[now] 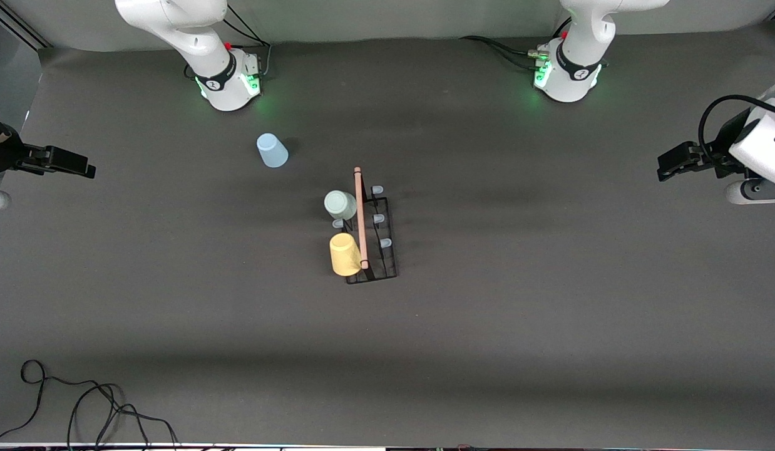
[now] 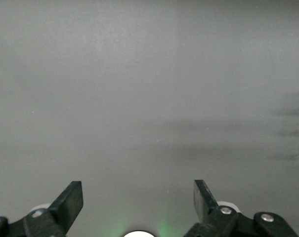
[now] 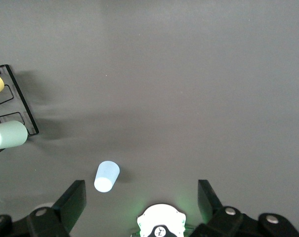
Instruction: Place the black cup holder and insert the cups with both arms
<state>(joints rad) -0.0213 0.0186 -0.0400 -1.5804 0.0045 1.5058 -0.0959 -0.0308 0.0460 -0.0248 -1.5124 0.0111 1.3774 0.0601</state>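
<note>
Holder [image 1: 381,241]: mid-table, upright on its base. Long axis and wood handle [image 1: 360,216] run from the arms' bases toward the front cam, top end tipped slightly to the right arm's end. You've got it placed already, I'd say.
Prongs: three bare blue caps [image 1: 379,218] on the row toward the left arm's end; the other row carries the cups.
Mint cup [image 1: 340,205]: on a prong, farther from the cam than the yellow.
Yellow cup [image 1: 345,254]: on the prong nearest the cam, tilted out toward the right arm's end.
Blue cup [image 1: 272,151]: loose on the table, mouth down, nearer the right arm's base, well apart from the holder. Still to go on, by my read.
Right gripper [image 3: 139,197]: jaws wide apart, empty, parked at its table edge. In its wrist cam you see the blue cup below.
Left gripper [image 2: 137,200]: jaws spread, empty, parked at its edge, waiting; cam shows bare mat only.
Risk 1: pinch the tapered blue cup low and it could squirt out or tip.
Risk 2: come in along the handle and you may knock the holder or shake the yellow cup off.
Risk 3: the holder is light wire; pressing a cup on could slide it if the left arm doesn't steady it.
</note>
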